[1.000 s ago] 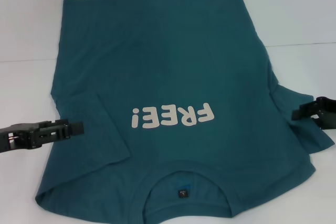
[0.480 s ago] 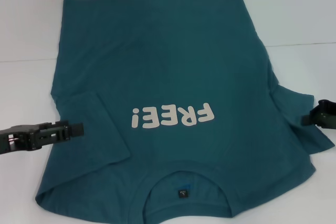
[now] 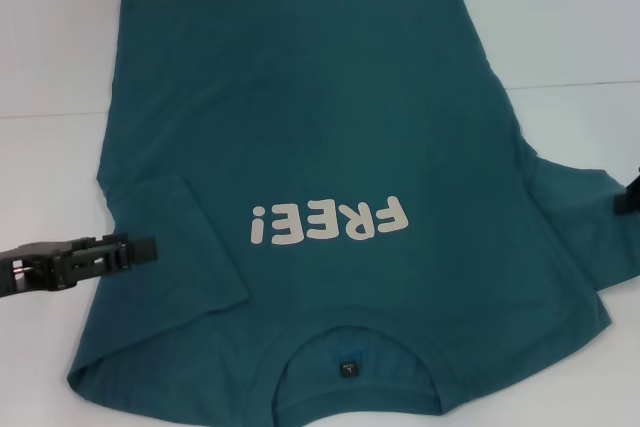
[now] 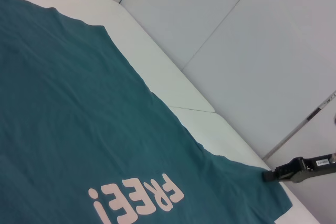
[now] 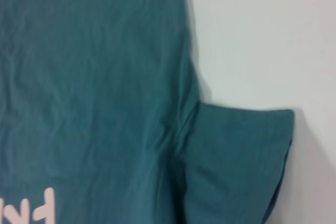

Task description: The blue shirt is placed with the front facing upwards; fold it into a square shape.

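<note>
- White table (image 3: 560, 37): the blue shirt (image 3: 330, 137) is spread flat, lettering upward, collar nearest the robot.
- Left gripper (image 3: 140, 249): held at the folded-in left sleeve, fingers pressed together.
- Right gripper (image 3: 630, 194): seen at the right sleeve's edge; fingers closed on the cloth.

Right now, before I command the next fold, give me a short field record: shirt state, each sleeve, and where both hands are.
garment: dark teal-blue cotton T-shirt with white "FREE!" lettering, front up, collar toward the robot
surface: white table
left sleeve: folded inward onto the body
right sleeve: spread outward, flat
left hand: at the shirt's left edge beside the folded sleeve
right hand: barely in the head view, at the right sleeve's outer edge
fold progress: one sleeve in; body not yet folded
</note>
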### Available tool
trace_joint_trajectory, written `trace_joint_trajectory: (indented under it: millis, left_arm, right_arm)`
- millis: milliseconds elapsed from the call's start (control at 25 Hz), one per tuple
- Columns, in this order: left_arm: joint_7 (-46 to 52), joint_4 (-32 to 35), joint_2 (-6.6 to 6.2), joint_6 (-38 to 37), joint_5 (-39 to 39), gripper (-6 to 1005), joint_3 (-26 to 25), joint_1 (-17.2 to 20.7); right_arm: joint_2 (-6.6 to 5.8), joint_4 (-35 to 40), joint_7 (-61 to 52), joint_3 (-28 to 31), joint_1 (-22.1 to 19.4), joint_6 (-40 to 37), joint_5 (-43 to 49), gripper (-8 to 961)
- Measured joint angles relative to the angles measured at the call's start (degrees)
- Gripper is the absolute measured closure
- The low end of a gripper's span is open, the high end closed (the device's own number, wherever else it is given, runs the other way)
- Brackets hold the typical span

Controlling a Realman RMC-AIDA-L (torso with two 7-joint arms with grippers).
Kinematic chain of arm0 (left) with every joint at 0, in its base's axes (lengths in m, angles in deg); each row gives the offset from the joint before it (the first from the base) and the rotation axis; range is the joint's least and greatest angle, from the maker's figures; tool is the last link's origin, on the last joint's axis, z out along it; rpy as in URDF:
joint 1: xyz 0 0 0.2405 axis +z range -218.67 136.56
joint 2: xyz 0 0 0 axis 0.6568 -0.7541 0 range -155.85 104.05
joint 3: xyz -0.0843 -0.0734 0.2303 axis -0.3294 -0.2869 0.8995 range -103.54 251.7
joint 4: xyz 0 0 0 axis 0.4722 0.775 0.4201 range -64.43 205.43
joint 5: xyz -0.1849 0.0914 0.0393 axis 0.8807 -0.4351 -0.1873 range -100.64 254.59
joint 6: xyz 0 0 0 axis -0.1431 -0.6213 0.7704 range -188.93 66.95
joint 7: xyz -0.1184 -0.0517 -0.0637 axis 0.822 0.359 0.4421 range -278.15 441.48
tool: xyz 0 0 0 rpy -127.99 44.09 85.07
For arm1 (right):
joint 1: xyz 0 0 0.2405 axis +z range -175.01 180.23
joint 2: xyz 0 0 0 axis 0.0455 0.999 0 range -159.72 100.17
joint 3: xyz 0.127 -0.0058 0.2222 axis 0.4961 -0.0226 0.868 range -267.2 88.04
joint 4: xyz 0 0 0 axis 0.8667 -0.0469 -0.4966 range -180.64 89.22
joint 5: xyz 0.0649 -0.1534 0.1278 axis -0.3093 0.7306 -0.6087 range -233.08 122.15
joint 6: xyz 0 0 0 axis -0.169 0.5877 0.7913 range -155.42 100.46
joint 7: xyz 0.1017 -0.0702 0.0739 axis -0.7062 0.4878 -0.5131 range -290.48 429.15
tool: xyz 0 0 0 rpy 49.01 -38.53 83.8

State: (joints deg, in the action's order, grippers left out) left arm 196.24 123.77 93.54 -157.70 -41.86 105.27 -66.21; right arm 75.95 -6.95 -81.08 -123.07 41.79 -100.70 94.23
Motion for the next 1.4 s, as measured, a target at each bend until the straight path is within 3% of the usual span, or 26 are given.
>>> trace_joint_trajectory:
  millis: [200, 640, 800, 840, 880, 920, 1120, 1240, 1400]
  left_arm:
    - [0.5, 0.0, 0.00, 0.2, 0.0, 277, -0.1, 0.3]
    - [0.6, 0.0, -0.01, 0.6, 0.0, 277, -0.2, 0.3]
    - [0.6, 0.0, -0.07, 1.3, 0.0, 278, -0.2, 0.3]
    - [0.7, 0.0, -0.07, 1.5, 0.0, 278, -0.2, 0.3]
    - [0.7, 0.0, -0.08, 1.8, 0.0, 278, -0.2, 0.3]
    - [0.7, -0.1, -0.09, 2.0, 0.0, 278, -0.2, 0.3]
    - [0.8, -0.1, -0.12, 2.9, 0.0, 277, -0.2, 0.3]
    - [1.0, -0.2, -0.16, 3.4, 0.0, 277, -0.2, 0.4]
    - [1.4, -0.5, -0.27, 3.9, 0.0, 276, -0.3, 0.4]
  right_arm:
    - [-0.24, 3.2, -1.5, 0.0, 1.9, -1.1, 4.3, 918]
    - [0.93, 10.1, -4.1, -5.0, 7.0, -4.6, 9.8, 897]
    - [2.59, 10.2, -3.9, -7.7, 9.4, -7.5, 9.6, 889]
    - [3.28, 10.0, -3.8, -8.6, 10.0, -8.2, 9.6, 887]
    - [4.77, 9.9, -3.6, -10.8, 11.1, -8.6, 9.6, 885]
    - [4.77, 9.9, -3.6, -10.8, 11.1, -8.6, 9.6, 883]
    - [8.10, 9.7, -3.7, -15.9, 13.4, -8.4, 9.7, 873]
    - [8.93, 9.4, -3.8, -16.8, 14.3, -7.9, 9.7, 867]
    - [9.10, 7.6, -4.0, -16.9, 14.7, -6.6, 9.8, 860]
